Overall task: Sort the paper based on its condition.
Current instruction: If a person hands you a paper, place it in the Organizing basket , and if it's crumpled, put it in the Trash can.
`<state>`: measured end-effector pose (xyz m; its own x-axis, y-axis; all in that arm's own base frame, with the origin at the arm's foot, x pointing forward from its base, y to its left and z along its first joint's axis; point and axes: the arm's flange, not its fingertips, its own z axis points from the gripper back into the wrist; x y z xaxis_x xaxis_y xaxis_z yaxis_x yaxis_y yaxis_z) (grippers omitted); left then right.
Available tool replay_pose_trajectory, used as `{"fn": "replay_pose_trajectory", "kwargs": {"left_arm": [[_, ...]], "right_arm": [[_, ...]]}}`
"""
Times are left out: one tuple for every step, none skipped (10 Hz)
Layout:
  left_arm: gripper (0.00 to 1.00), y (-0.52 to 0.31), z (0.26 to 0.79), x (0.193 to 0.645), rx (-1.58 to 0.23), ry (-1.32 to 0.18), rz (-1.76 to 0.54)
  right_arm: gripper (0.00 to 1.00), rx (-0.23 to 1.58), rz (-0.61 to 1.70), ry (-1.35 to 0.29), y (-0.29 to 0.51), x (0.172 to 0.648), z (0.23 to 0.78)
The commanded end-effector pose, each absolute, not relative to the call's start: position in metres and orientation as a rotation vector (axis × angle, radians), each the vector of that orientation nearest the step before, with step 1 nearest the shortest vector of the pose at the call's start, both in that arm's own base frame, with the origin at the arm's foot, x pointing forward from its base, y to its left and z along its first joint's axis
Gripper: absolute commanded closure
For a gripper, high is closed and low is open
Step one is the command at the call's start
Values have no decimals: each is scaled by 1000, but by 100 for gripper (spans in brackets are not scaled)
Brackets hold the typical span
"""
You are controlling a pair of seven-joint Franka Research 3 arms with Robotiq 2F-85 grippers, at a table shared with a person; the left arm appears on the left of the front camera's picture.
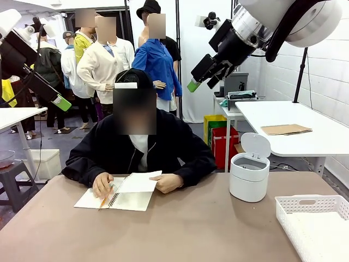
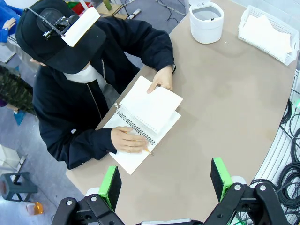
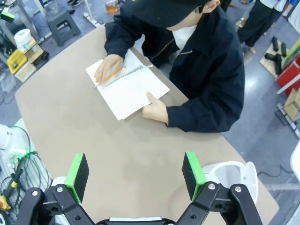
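The taupe, round-edged surface [image 1: 191, 229] lies mostly bare. Its near half and middle are open from the left edge across to the right. A person in a black jacket and cap [image 1: 136, 147] sits at the far edge, leaning over it.

Both white arms hang high above the surface, well apart from everything on it. The left end effector [image 2: 165, 180] has its green pads spread wide with nothing between them. The right end effector [image 3: 135, 174] is likewise spread wide and holds nothing.

A white lattice plastic basket [image 1: 305, 204] fills the near right corner, close to the edge. Just beyond it stands a round white bin with its lid tipped up [image 1: 249, 177].

In front of the person lies an open spiral-bound white notebook [image 1: 131, 203]. A loose white sheet of paper [image 1: 139, 183] rests over its right page, one edge lifted slightly. One hand [image 1: 169, 183] touches that sheet's edge. The other hand [image 1: 102, 184] presses on the left page, beside an orange pencil [image 1: 103, 201].
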<state>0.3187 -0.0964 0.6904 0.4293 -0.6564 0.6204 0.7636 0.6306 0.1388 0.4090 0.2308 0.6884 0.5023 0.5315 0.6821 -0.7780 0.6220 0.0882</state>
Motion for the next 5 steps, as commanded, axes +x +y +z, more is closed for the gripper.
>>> {"fn": "replay_pose_trajectory", "kwargs": {"left_arm": [[0,-96,691,319,-175,-694,-891],[0,-96,691,319,-175,-694,-891],[0,-96,691,319,-175,-694,-891],[0,-96,691,319,-175,-694,-891],[0,-96,691,319,-175,-694,-891]], "right_arm": [[0,421,815,-663,230,409,689],[0,421,815,-663,230,409,689],[0,421,815,-663,230,409,689],[0,421,815,-663,230,409,689],[0,421,815,-663,230,409,689]]}}
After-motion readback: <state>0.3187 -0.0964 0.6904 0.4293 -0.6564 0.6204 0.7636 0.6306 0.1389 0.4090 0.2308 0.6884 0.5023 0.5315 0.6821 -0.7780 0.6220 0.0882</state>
